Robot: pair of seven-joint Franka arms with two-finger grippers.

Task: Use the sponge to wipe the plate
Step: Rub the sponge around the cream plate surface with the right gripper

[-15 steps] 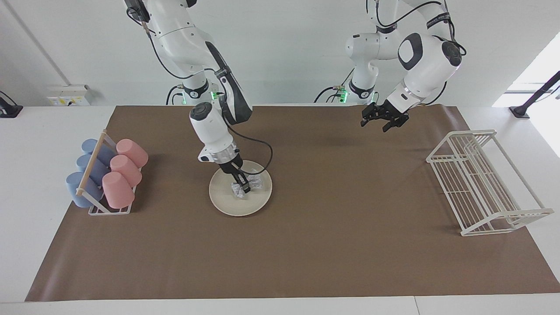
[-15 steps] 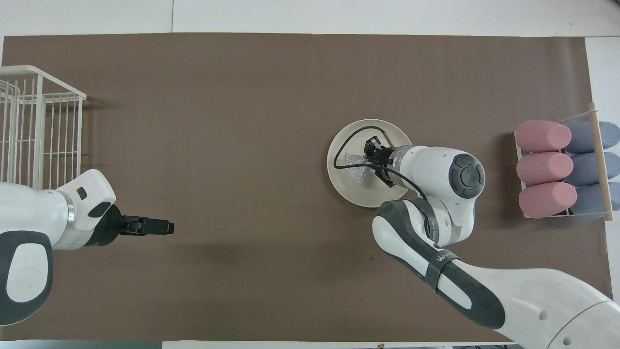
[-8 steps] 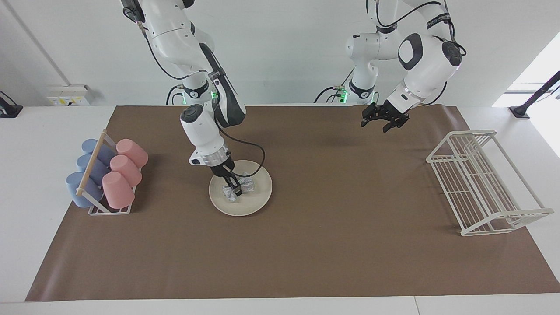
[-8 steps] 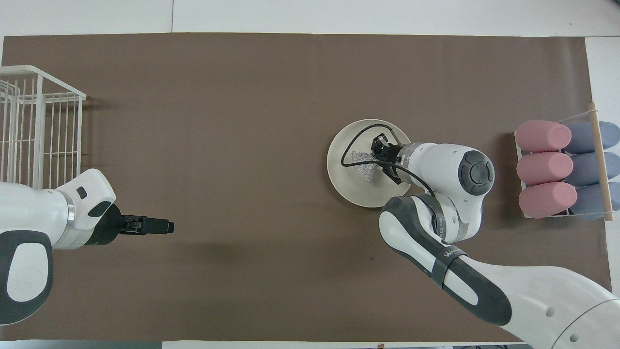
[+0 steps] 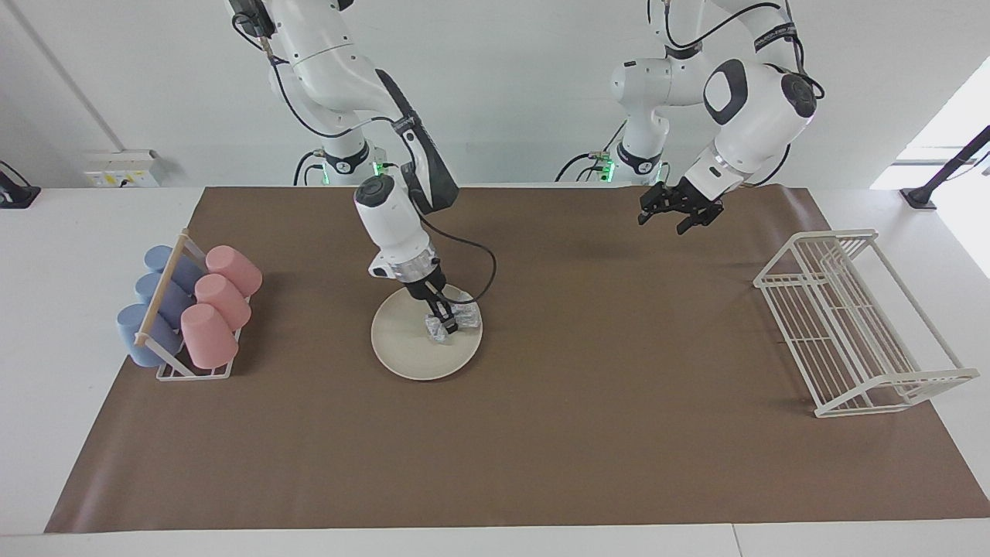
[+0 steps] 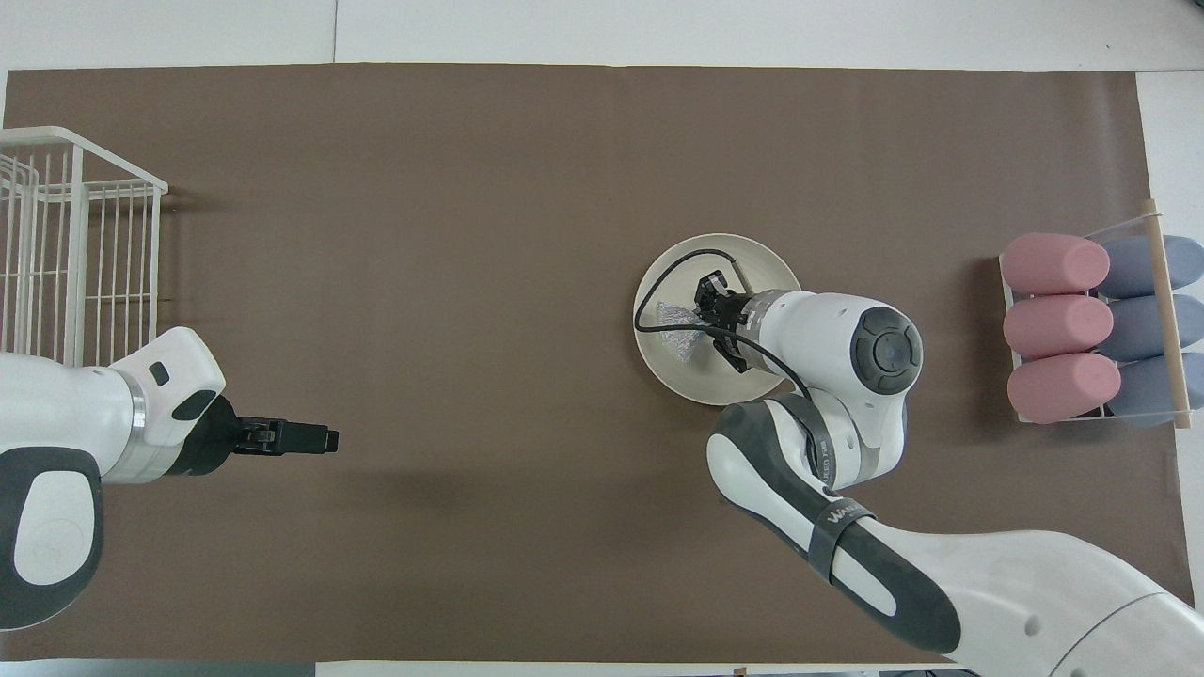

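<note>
1. The plate (image 5: 414, 348) sits flat on the brown mat (image 5: 541, 449) covering the bench, roughly mid-bench but toward the right arm's end. The cup rack (image 5: 186, 317) with 3 pink and 3 blue cups is the closest thing to it.
2. The right gripper (image 5: 447, 325) is down on the plate with its jaws closed on the sponge (image 5: 456, 319), pinning that silvery wad against the plate's surface on the side toward the left arm's end.
3. The facing view is the one that actually shows contact: the fingertips reach all the way down and the sponge bulges out on either side of them, close to the plate's rim.
4. The overhead view hides much of that. The right arm's wrist covers part of the plate (image 6: 677, 371), and only a bit of the sponge (image 6: 679, 324) pokes out ahead of the right gripper (image 6: 704, 310). It does show the arm's black cable looping over the plate.
5. The left gripper (image 5: 679, 209) hangs in the air over bare mat, well apart from the plate; that arm is waiting. In the facing view its jaws look spread with nothing between them. From overhead the left gripper (image 6: 315, 438) is edge-on, so the gap can't be seen there.
6. The white wire rack (image 5: 855, 325) stands at the left arm's end of the bench; the overhead view only catches a corner of it (image 6: 75, 254).
</note>
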